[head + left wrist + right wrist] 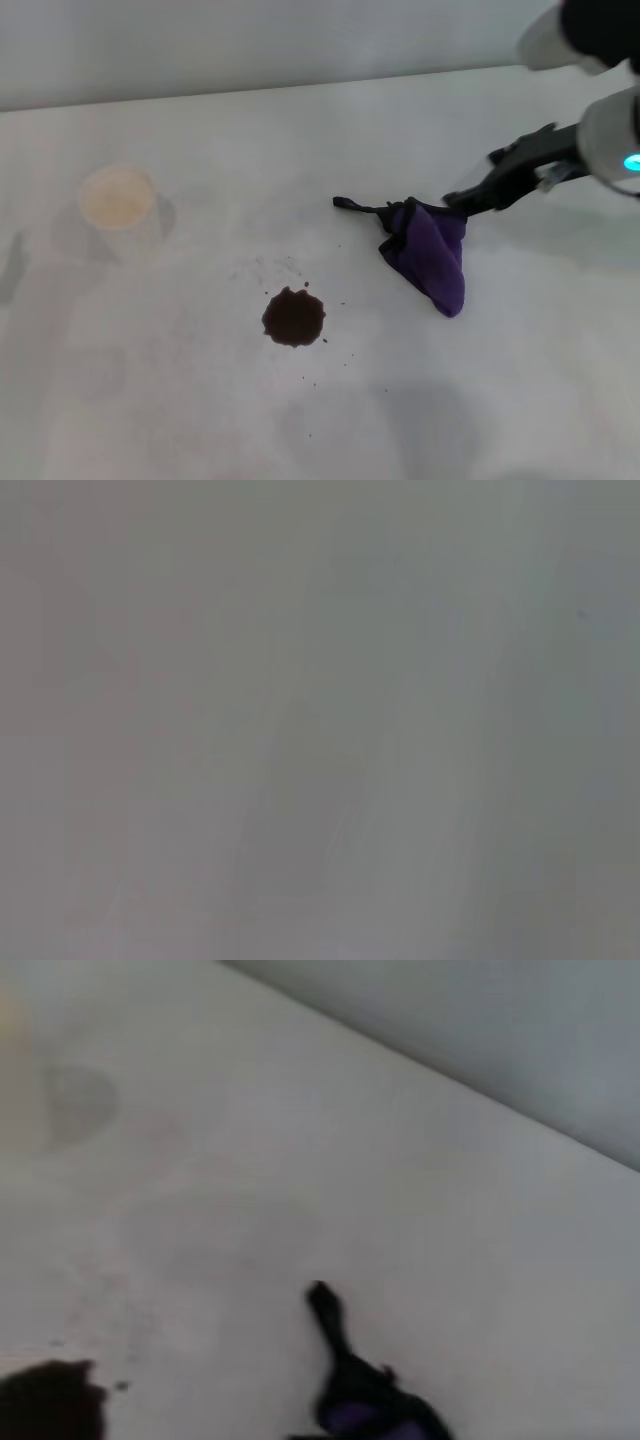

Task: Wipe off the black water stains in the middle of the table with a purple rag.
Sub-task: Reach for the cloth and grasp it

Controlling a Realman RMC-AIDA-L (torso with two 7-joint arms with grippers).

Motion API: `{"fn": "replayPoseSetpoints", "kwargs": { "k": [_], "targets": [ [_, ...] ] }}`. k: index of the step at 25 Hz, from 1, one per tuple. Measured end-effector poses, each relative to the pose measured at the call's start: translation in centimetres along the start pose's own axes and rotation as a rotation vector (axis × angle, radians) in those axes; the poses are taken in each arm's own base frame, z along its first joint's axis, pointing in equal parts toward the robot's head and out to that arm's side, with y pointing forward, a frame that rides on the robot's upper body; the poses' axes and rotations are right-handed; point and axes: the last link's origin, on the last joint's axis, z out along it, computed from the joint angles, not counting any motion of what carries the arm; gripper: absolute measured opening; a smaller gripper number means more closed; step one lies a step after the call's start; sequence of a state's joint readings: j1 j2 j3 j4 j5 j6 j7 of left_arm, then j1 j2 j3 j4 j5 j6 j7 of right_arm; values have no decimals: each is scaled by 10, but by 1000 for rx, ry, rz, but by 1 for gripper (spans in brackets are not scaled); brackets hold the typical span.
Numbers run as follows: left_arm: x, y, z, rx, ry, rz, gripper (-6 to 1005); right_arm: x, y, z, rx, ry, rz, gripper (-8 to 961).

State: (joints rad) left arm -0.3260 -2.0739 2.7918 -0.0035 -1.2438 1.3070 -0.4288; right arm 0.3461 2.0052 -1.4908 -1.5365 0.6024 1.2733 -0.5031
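Note:
The black water stain [294, 317] is a dark roundish blot with tiny specks around it, in the middle of the white table [200, 420]. The purple rag [435, 257] lies crumpled just right of it, its black loop tail [352, 206] pointing left. My right gripper [458, 203] comes in from the right and is open above the rag's upper edge. In the right wrist view the stain [48, 1400] and the rag's tail [330, 1325] show at the lower edge. My left gripper is out of view; its wrist view shows only plain grey.
A cream paper cup [117, 197] stands on the table at the left, well away from the stain. The table's far edge meets a grey wall [250, 40] at the back.

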Motion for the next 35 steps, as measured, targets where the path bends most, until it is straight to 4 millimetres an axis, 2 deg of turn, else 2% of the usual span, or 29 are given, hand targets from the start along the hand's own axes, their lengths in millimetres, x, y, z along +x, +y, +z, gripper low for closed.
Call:
{"fn": "replayPoseSetpoints", "kwargs": {
  "k": [4, 7, 20, 25, 31, 35],
  "targets": [
    [2, -1, 3, 11, 10, -3, 885, -6, 22, 10, -21, 2, -22, 752],
    [3, -2, 5, 18, 16, -6, 885, -4, 31, 20, -22, 14, -42, 751],
    [3, 1, 6, 12, 18, -9, 886, 6, 27, 47, -24, 77, -28, 743],
    [4, 0, 6, 13, 18, -9, 886, 8, 25, 53, -19, 83, -21, 629],
    [4, -1, 6, 13, 16, -5, 886, 9, 29, 68, -29, 130, -45, 591],
    [3, 0, 6, 11, 15, -4, 886, 6, 33, 70, -31, 131, -66, 565]
  ]
}}
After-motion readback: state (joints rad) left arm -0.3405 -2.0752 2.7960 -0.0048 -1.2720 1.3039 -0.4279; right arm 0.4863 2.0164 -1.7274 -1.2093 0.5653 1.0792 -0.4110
